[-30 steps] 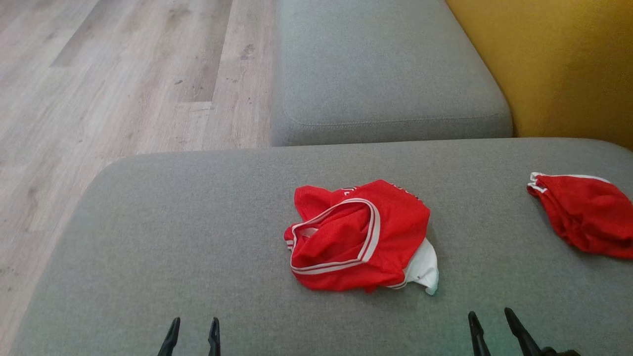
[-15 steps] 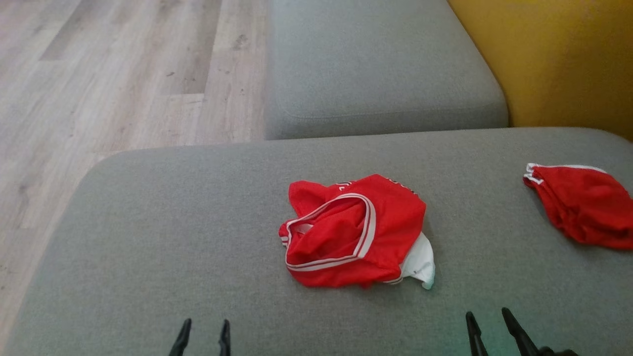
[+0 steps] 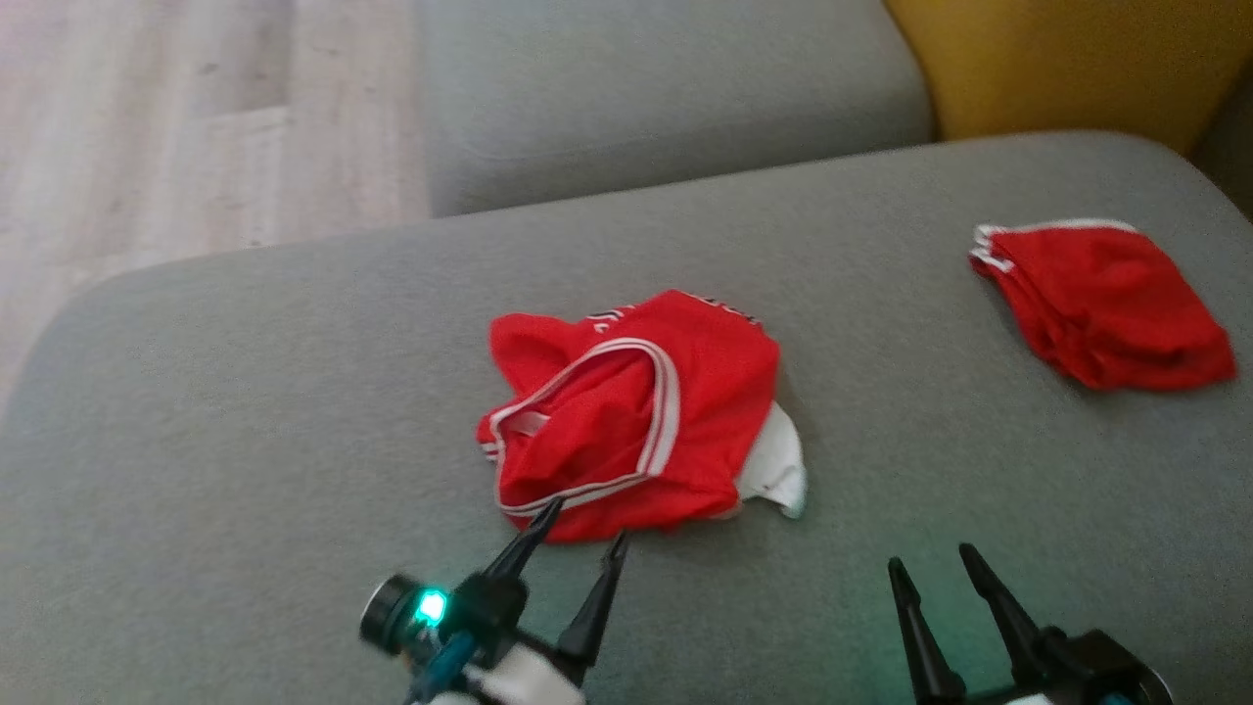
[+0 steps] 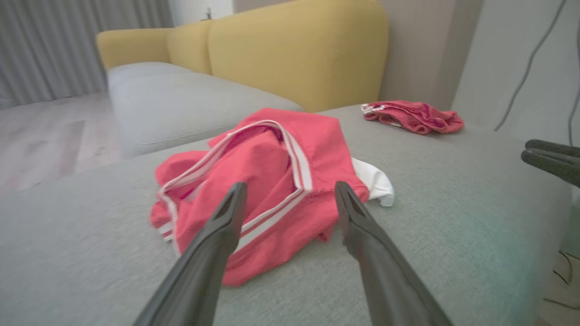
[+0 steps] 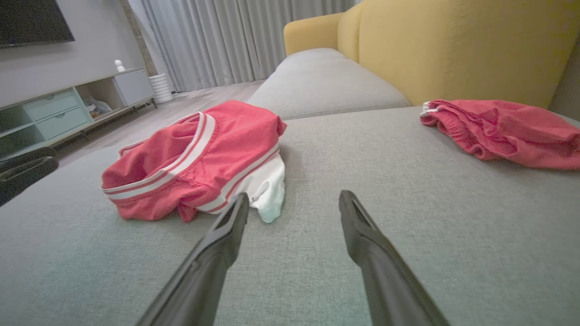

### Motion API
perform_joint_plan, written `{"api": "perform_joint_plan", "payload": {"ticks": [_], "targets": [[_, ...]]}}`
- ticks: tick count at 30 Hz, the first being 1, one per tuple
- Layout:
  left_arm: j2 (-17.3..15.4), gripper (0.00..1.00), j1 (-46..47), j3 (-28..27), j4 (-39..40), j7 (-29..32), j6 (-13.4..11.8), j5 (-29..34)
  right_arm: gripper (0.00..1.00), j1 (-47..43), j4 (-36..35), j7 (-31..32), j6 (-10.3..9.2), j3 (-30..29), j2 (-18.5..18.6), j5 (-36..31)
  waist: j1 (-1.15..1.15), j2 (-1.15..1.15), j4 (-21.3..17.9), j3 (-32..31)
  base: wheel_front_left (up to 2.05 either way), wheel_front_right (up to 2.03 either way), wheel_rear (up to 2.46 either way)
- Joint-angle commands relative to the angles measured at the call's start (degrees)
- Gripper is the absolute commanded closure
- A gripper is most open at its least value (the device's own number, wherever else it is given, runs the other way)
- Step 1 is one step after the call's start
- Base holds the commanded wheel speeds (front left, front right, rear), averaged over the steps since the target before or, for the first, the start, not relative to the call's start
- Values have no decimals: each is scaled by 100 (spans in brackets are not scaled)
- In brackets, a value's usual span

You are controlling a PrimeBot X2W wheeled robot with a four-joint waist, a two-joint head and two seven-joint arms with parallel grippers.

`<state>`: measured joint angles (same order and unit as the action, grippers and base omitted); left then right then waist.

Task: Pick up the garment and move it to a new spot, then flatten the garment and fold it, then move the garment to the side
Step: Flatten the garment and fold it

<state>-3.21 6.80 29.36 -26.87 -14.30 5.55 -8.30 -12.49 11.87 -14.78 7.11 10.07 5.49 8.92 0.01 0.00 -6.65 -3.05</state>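
Two tools are hanging open and empty over a grey sofa (image 3: 245, 392), the left tool (image 3: 587, 522) pointing at the near hem of the crumpled red garment (image 3: 626, 411) lying mid-cushion, the right tool (image 3: 930, 556) sitting apart from it. A pinch catching just one loose layer would be risking the bundle unravelling, dragging or slipping free during the lift.

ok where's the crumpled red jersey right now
In the head view the crumpled red jersey lies mid-cushion on the grey sofa, just beyond the open left gripper, with a second red garment to its right.
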Motion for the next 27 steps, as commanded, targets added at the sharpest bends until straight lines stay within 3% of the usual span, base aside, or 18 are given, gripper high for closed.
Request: {"api": "perform_joint_plan", "payload": {"ticks": [1, 5, 12, 15, 18, 25, 26, 27], "targets": [[33, 0, 393, -50, 0, -70, 21, -62, 0, 293, -170, -22, 37, 161, 119, -23, -1, 0, -293, 229, 0, 0, 0], [33, 0, 1041, 422, -807, -58, -26, -318, 0, 429, -144, -22, 37, 323, 160, -17, -1, 0, -640, 384, 0, 0, 0], [33, 0, 1826, 659, -1926, -17, -582, -670, 0, 632, -125, -22, 37, 443, 152, 8, -1, 0, -1142, 634, 0, 0, 0], [33, 0, 1936, 697, -2260, -24, -544, -910, 0, 614, -107, -22, 37, 436, 147, 19, -1, 0, -1247, 641, 0, 0, 0], [33, 0, 1988, 763, -2489, -20, -336, -1217, 0, 603, -81, -22, 37, 449, 154, 29, -1, 0, -1320, 621, 0, 0, 0], [33, 0, 2010, 1207, -2263, -51, -253, -1732, 0, 516, -36, -22, 37, 410, 175, 29, -1, 0, -1381, 460, 0, 0, 0], [33, 7, 2004, 1279, -2201, -54, -260, -1785, 0, 503, -24, -22, 37, 408, 183, 34, -1, 0, -1389, 431, 0, 0, 0], [33, 55, 2003, 1355, -2141, -57, -268, -1822, 0, 499, -18, -22, 37, 404, 187, 38, -1, 0, -1397, 406, 0, 0, 0]]}}
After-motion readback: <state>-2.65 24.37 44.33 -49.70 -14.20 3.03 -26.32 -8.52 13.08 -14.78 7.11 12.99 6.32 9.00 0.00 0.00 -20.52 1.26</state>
